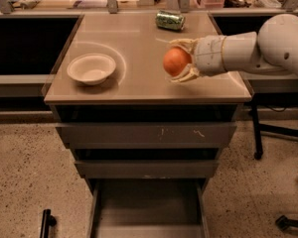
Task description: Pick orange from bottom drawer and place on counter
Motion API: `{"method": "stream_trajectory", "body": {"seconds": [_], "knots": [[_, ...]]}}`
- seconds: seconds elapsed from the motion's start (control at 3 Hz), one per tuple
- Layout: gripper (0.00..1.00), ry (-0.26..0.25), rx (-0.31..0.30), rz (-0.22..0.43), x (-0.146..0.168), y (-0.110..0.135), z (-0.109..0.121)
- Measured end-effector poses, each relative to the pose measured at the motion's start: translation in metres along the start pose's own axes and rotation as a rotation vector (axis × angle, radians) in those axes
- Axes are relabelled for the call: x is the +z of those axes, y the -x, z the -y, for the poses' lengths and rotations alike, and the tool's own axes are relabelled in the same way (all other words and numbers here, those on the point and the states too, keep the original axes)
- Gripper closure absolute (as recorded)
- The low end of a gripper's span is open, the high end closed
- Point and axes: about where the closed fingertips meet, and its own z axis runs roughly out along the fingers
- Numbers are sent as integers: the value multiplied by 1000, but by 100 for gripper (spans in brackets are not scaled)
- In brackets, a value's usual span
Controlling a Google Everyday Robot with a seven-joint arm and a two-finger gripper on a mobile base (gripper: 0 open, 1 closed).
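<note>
Where the orange sits: the orange [176, 62] is in the gripper's grasp over the tabletop, toward 3 o'clock of that surface and well in from its right edge; whether it touches the surface cannot be told.
Gripper: the gripper [178, 61] is over the same 3 o'clock patch of the tabletop, pointing toward 9 o'clock.
Jaws: parted just as wide as the fruit, one pale finger over its top and one under it, closed on the orange.
Arm: the white arm [248, 46] comes in from 3 o'clock, running roughly level across the right edge of the tabletop.
Tabletop: the tabletop [139, 48] is glossy beige-tan with rounded corners and caps the grey cabinet.
Bowl: a white bowl [91, 68] stands upright at 9 o'clock on the tabletop, well apart from the orange.
Can: a green can [170, 20] lies on its side at 12 o'clock, near the far edge.
Bottom drawer: the bottom drawer [149, 209] is pulled out at 6 o'clock, below the cabinet front, its plain grey floor showing.
Upper drawers: the two wider grey drawer fronts [146, 134] sit above it, the top one scratched.
Floor: the speckled floor [25, 182] surrounds the cabinet.
</note>
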Motion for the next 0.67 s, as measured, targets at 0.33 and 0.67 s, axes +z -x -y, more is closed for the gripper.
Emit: {"method": "stream_trajectory", "body": {"seconds": [0.33, 0.67], "knots": [[100, 20, 17, 22, 24, -7, 10], [100, 35, 48, 48, 47, -17, 10]]}}
